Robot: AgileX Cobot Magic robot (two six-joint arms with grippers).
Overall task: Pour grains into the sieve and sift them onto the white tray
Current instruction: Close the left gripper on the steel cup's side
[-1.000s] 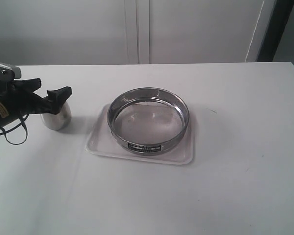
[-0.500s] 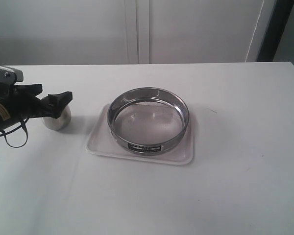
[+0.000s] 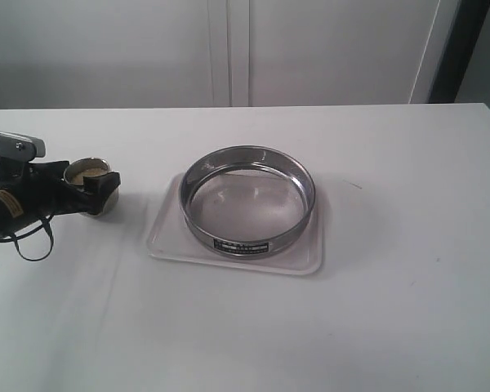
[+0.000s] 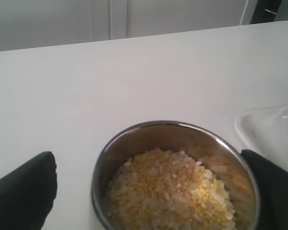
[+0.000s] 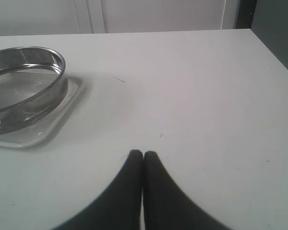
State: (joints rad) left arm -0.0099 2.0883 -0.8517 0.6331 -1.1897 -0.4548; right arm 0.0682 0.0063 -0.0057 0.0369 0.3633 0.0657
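Cup [image 3: 100,202] upright, mouth up, far left of exterior frame, holds grains [image 4: 168,191]. Left gripper [image 3: 91,181] spread wide, 2 fingers straddling cup, no grasp. Sieve [image 3: 247,200] centre frame, flat on tray [image 3: 167,238], open side up, label toward lower edge. Tray long axis left-right. Right gripper [image 5: 143,155] clenched, empty, over table [image 3: 392,286].

Left gripper [image 3: 90,180] black, blunt jaws; yellow label [image 3: 13,205] behind; grey screwed bracket [image 3: 18,145]; thin black cable [image 3: 33,245] loop.
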